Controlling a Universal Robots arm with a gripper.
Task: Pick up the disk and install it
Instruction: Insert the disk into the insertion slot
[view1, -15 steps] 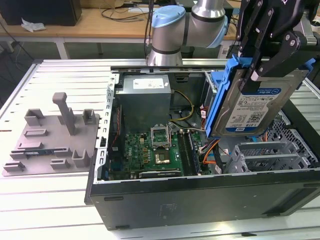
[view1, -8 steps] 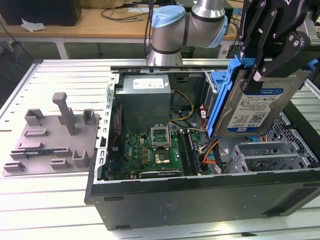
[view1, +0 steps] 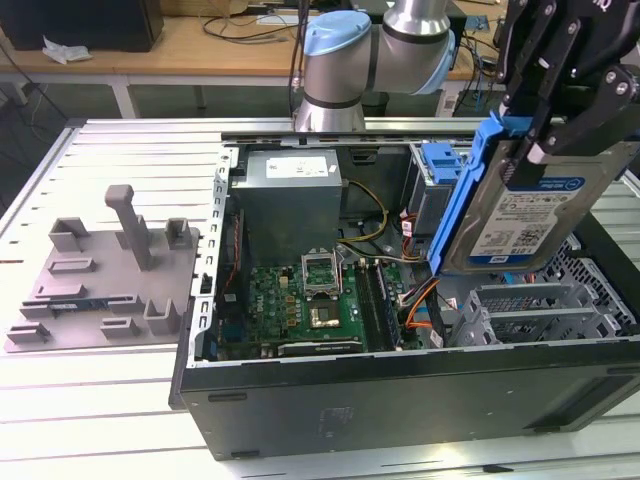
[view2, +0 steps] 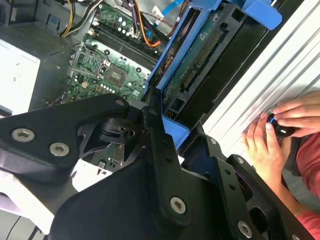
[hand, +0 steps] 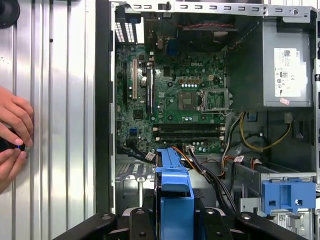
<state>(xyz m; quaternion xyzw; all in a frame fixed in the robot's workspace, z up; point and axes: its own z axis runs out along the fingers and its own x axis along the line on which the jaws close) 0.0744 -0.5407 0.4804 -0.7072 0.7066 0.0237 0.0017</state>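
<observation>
Where the exterior view starts on its left, a grey fixture plate (view1: 105, 275) with upright pegs and slots lies flat on the slatted aluminium table (view1: 100, 420). Just beside it, toward the exterior view's right, the open computer case (view1: 400, 400) lies on its side.

Inside the case, left to right:
- The grey power supply (view1: 290, 195) is at the back, with the green motherboard (view1: 300, 300) in front of it. The CPU socket (view1: 322, 270) is bare.
- Orange and yellow cables (view1: 420, 300) run across the middle.
- A blue latch (view1: 440, 165) stands at the back.
- The grey drive cage (view1: 530, 310) fills the right end.

The arm (view1: 370, 50) rises behind the case.

At the exterior view's right, the gripper (view1: 545, 140) comes down from above. Its jaws are clamped on the upper edge of the disk (view1: 535, 215). The disk hangs on edge, tilted, with its label facing the camera and the blue bracket (view1: 465, 190) running along its left and top sides. It is in the air above the drive cage and not seated in it. I can't tell whether its lower edge touches the cage.

In both wrist views the black fingers (hand: 145, 225) flank the blue bracket, with the motherboard beyond. A person's hands (hand: 12, 135) rest on the table outside the case wall, closed around a small dark object (view2: 282, 131).
</observation>
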